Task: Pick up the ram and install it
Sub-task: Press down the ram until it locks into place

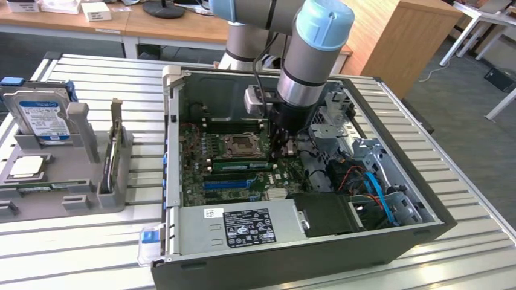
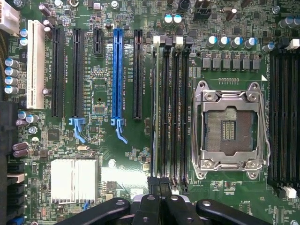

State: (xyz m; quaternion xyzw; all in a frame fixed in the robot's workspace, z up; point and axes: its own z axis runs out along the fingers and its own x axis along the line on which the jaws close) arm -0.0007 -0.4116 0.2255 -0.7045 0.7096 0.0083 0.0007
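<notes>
In the exterior view, the computer case (image 1: 282, 269) lies on its side on the slatted table (image 1: 72, 248) with the open face up. I think it lies this way so that the arm can come to the motherboard (image 1: 202, 181) straight from above. The gripper (image 1: 278, 145) is deep inside the case, just beside the processor socket (image 1: 240, 144) on the exterior view's right. The ram (image 1: 238, 164) stands on its edge in a memory slot just below this socket in the picture, and its near end is at the gripper. The grey holder (image 1: 81, 175) on the exterior view's left keeps the hard drive (image 1: 40, 118) upright and the processor chip (image 1: 24, 167) flat, probably so that each part can be taken in a known position. In the wrist view, the camera looks straight down on the board. The ram (image 2: 154, 117) shows as a thin pale edge in the slot of the bank farthest from the processor socket (image 2: 229, 129) and next to the black and blue expansion slots (image 2: 117, 75). This suits a stick that is aligned with its slot. The gripper (image 2: 159, 185) is over one end of it, but I cannot tell if the jaws are wide, narrow or clamping the stick. By my judgement the ram is in its slot, but whether it is fully seated I cannot say.
</notes>
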